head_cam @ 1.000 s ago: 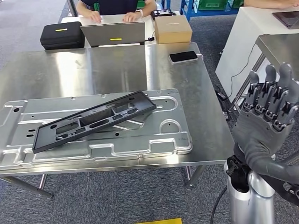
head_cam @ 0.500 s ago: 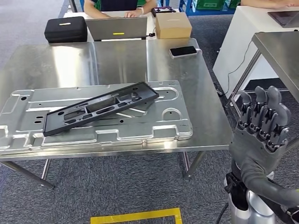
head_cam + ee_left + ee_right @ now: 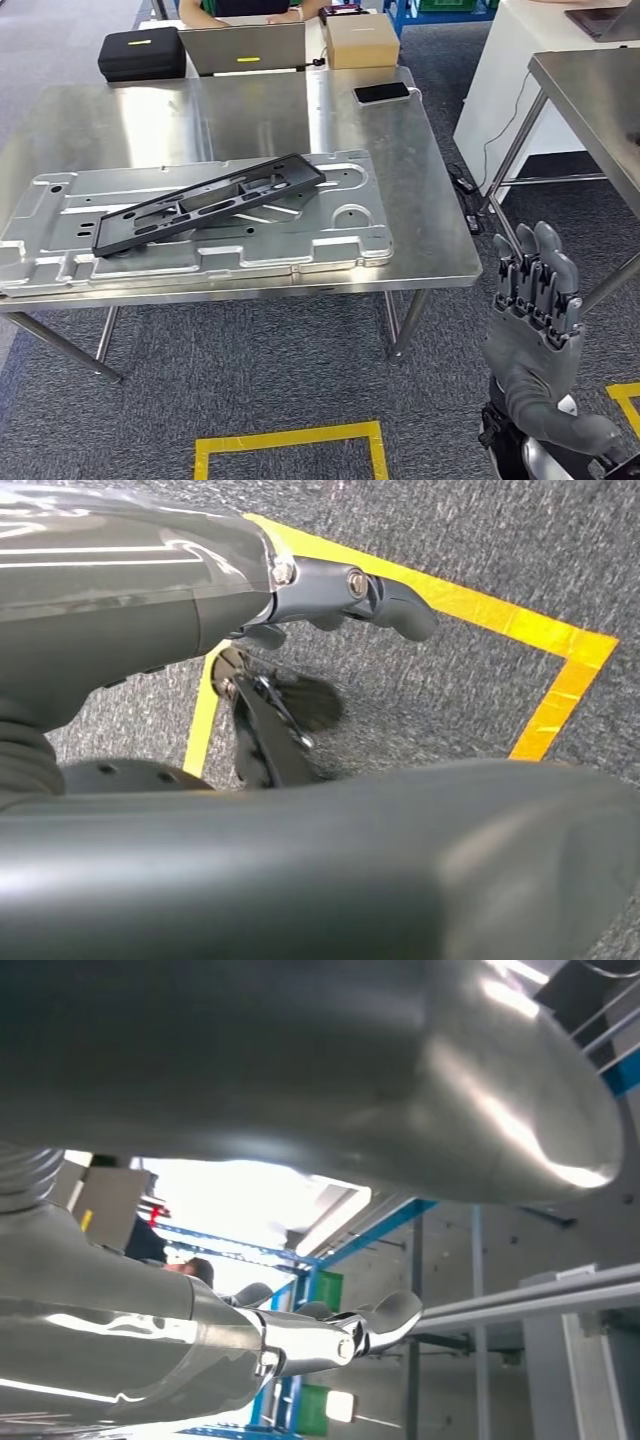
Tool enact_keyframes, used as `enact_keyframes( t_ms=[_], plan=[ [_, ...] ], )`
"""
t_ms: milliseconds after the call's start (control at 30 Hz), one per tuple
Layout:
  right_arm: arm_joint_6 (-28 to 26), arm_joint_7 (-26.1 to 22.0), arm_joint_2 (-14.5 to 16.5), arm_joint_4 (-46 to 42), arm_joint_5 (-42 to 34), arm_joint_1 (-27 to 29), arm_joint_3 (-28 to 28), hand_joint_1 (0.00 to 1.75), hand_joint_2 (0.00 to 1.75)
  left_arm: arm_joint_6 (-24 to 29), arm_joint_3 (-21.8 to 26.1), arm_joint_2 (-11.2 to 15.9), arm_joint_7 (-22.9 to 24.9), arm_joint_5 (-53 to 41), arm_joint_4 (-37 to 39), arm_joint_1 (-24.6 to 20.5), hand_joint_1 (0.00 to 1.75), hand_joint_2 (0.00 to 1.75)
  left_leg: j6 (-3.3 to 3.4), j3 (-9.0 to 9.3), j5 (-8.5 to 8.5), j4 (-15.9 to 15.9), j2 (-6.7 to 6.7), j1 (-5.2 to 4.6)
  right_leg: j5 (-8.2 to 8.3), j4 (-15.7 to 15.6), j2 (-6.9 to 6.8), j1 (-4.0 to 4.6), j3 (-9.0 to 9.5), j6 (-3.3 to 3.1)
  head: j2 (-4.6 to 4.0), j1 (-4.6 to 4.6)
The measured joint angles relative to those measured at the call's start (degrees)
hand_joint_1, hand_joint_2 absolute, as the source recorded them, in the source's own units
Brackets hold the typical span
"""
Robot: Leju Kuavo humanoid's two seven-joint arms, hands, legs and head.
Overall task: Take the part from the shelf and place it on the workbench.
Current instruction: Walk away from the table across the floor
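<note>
The long black plastic frame part (image 3: 207, 203), a flat rectangle pierced with slots, lies at a slant on top of a large stamped silver sheet-metal panel (image 3: 355, 240), and that panel rests flat on the steel tabletop (image 3: 430, 200). So the part looks to be on the workbench already, with nothing holding it.

The right hand (image 3: 537, 300) is raised off to the right of the tabletop, well apart from the part, fingers upright and close together, not curled, and it has hold of nothing. The left hand (image 3: 355, 590) hangs over grey carpet marked with yellow tape (image 3: 558, 670); one finger shows extended with nothing in it, but how far that hand is open I cannot tell.

As for handling, the part looks light and fairly stiff, though a piece this long and thin may flex or swing if taken at one end. Its smooth plastic could slip, so the best hold is probably near the middle, along a long rail, or with fingers hooked through a slot.

At the far edge sit a phone (image 3: 381, 93), a cardboard box (image 3: 361, 40), a laptop (image 3: 241, 48) and a black case (image 3: 141, 53).
</note>
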Motion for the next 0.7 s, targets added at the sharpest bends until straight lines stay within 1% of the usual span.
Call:
enact_keyframes(
  t_ms=[33, 67, 100, 133, 167, 200, 233, 267, 300, 333, 367, 400, 433, 467, 500, 533, 567, 600, 633, 667, 700],
  plan=[
    [0.0, 0.0, 0.0, 0.2, 0.0, 0.5, 0.0, 0.00, 0.00, 0.0, 0.0, 0.0, -0.1, 0.0, 0.0, -0.1, 0.00, 0.00, 0.36, 2.02, -0.26, -3.3, -0.08, -0.19, 0.51, 0.0, 0.00, 0.04, -0.28, 0.26, 0.00, 0.01],
    [0.1, 0.0, 0.0, 0.5, 0.0, 1.0, 0.0, 0.00, 0.00, 0.0, 0.1, 0.1, -0.1, 0.0, 0.0, -0.1, 0.00, 0.00, 0.62, 3.20, -0.62, -5.4, -0.14, -0.39, 1.05, 0.0, -0.02, 0.05, -0.54, 0.58, 0.00, 0.02],
    [0.1, 0.0, 0.1, 0.9, 0.0, 1.6, 0.0, 0.00, 0.00, 0.0, 0.1, 0.1, -0.2, 0.0, 0.0, -0.1, 0.00, 0.00, 0.85, 3.24, -0.67, -6.1, -0.13, -0.45, 1.62, 0.0, -0.04, 0.02, -0.80, 0.93, 0.00, 0.03],
    [0.2, 0.0, 0.1, 1.3, 0.0, 2.1, 0.0, 0.00, 0.00, -0.1, 0.1, 0.1, -0.2, 0.0, 0.0, -0.1, 0.00, 0.00, 1.16, 2.81, -0.34, -6.3, -0.01, -0.41, 1.71, 0.1, 0.03, -0.06, -1.16, 1.25, 0.01, 0.03],
    [0.2, 0.0, 0.2, 1.8, -0.1, 2.7, -0.1, 0.00, 0.00, -0.1, 0.2, 0.1, -0.2, 0.0, 0.0, -0.1, 0.00, 0.00, 1.56, 2.25, 0.12, -6.4, 0.13, -0.32, 0.86, 0.6, 0.18, -0.09, -1.61, 1.52, 0.01, 0.06],
    [0.2, 0.0, 0.2, 2.3, -0.1, 3.2, -0.1, 0.00, 0.00, -0.1, 0.2, 0.1, -0.2, 0.0, 0.0, -0.1, 0.00, 0.00, 2.01, 1.53, 0.73, -6.5, 0.29, -0.21, -1.06, 2.0, 0.35, -0.10, -2.20, 1.71, 0.01, 0.08],
    [0.2, 0.0, 0.2, 2.8, -0.1, 3.7, -0.2, 0.00, 0.00, -0.1, 0.2, 0.1, -0.2, 0.0, 0.0, -0.1, 0.00, 0.00, 2.41, 0.71, 1.42, -6.4, 0.46, -0.15, -3.94, 4.4, 0.51, -0.14, -2.91, 1.83, 0.01, 0.10],
    [0.3, 0.0, 0.2, 3.5, -0.1, 4.1, -0.3, 0.00, 0.00, -0.1, 0.2, 0.2, -0.3, 0.0, 0.0, -0.1, 0.00, 0.00, 2.65, -0.17, 2.08, -6.3, 0.52, -0.23, -6.93, 7.7, 0.59, -0.14, -3.65, 1.93, 0.01, 0.13],
    [0.4, 0.0, 0.3, 4.1, -0.2, 4.5, -0.5, 0.00, 0.00, -0.1, 0.2, 0.2, -0.3, 0.0, 0.0, -0.1, 0.00, 0.00, 2.77, -1.07, 2.72, -6.2, 0.58, -0.32, -9.11, 11.4, 0.62, -0.15, -4.26, 2.02, 0.01, 0.12],
    [0.6, 0.0, 0.3, 4.8, -0.2, 5.0, -0.7, 0.00, 0.00, -0.1, 0.2, 0.2, -0.3, 0.0, 0.0, -0.1, 0.00, 0.00, 2.82, -2.05, 3.32, -5.9, 0.64, -0.39, -9.96, 14.4, 0.64, -0.15, -4.47, 2.11, 0.01, 0.12],
    [0.8, 0.0, 0.3, 5.6, -0.2, 5.4, -1.0, 0.00, 0.00, -0.1, 0.2, 0.2, -0.3, 0.0, 0.0, -0.1, 0.00, 0.00, 2.81, -3.07, 3.82, -5.5, 0.70, -0.44, -9.38, 15.9, 0.66, -0.14, -3.96, 2.17, 0.00, 0.12],
    [0.9, 0.0, 0.4, 6.3, -0.1, 5.9, -1.3, 0.00, 0.00, -0.1, 0.2, 0.2, -0.4, 0.0, 0.0, -0.1, 0.00, 0.00, 2.75, -4.13, 4.23, -5.1, 0.74, -0.46, -7.84, 15.4, 0.66, -0.15, -2.54, 2.19, 0.00, 0.12],
    [1.1, 0.0, 0.5, 7.1, 0.0, 6.4, -1.6, 0.00, 0.00, -0.1, 0.2, 0.2, -0.4, 0.0, 0.0, -0.1, 0.00, 0.00, 2.65, -5.18, 4.58, -4.5, 0.76, -0.46, -6.19, 13.0, 0.66, -0.14, -0.21, 2.13, 0.00, 0.12],
    [1.1, 0.0, 0.6, 7.8, 0.2, 6.7, -2.0, 0.00, 0.00, -0.1, 0.2, 0.2, -0.5, 0.0, 0.0, -0.1, 0.00, 0.00, 2.50, -6.11, 4.86, -3.9, 0.76, -0.51, -5.20, 9.2, 0.66, -0.11, 2.93, 1.99, 0.00, 0.12],
    [1.1, 0.0, 0.8, 8.4, 0.5, 7.0, -2.5, 0.00, 0.00, -0.2, 0.2, 0.2, -0.7, 0.0, 0.0, -0.1, 0.00, 0.00, 2.31, -6.88, 5.09, -3.2, 0.74, -0.60, -5.06, 4.9, 0.65, -0.06, 6.04, 1.81, 0.00, 0.09],
    [1.1, 0.0, 1.0, 9.1, 1.0, 7.3, -2.9, 0.00, 0.00, -0.2, 0.2, 0.2, -0.8, 0.0, 0.0, -0.1, 0.00, 0.00, 2.06, -7.44, 5.38, -2.7, 0.74, -0.68, -5.51, 1.4, 0.65, 0.01, 8.31, 1.63, 0.00, 0.06],
    [1.0, 0.1, 1.3, 9.9, 1.6, 7.6, -3.3, 0.00, 0.00, -0.3, 0.3, 0.2, -0.9, 0.0, 0.0, -0.1, 0.00, 0.00, 1.77, -7.85, 5.72, -2.3, 0.73, -0.74, -6.09, -0.9, 0.66, 0.11, 9.64, 1.51, 0.00, 0.04],
    [0.9, 0.2, 1.6, 10.9, 2.2, 8.0, -3.8, 0.00, 0.00, -0.3, 0.3, 0.2, -1.0, 0.0, 0.0, -0.1, 0.00, 0.00, 1.45, -8.19, 6.17, -2.1, 0.73, -0.77, -6.31, -1.8, 0.66, 0.16, 9.82, 1.31, 0.01, 0.02],
    [0.8, 0.3, 1.9, 12.1, 2.9, 8.4, -4.2, 0.00, 0.00, -0.4, 0.3, 0.2, -1.0, 0.0, 0.0, 0.0, 0.00, 0.00, 1.13, -8.55, 6.48, -2.0, 0.69, -0.72, -6.10, -1.9, 0.57, 0.03, 9.36, 0.93, 0.01, 0.03],
    [0.6, 0.3, 2.3, 13.3, 3.7, 8.7, -4.6, 0.00, 0.00, -0.4, 0.4, 0.2, -1.0, 0.0, -0.1, 0.0, 0.00, 0.00, 0.78, -8.97, 5.99, -1.7, 0.58, -0.66, -5.67, -2.0, 0.48, -0.09, 8.77, 0.42, 0.01, 0.02],
    [0.4, 0.4, 2.7, 14.5, 4.5, 9.0, -4.9, 0.00, 0.00, -0.4, 0.4, 0.2, -1.1, 0.0, -0.1, 0.1, 0.00, 0.00, 0.41, -9.41, 4.46, -0.8, 0.45, -0.56, -5.07, -2.0, 0.38, -0.25, 8.04, -0.14, 0.01, -0.01]
  ],
)
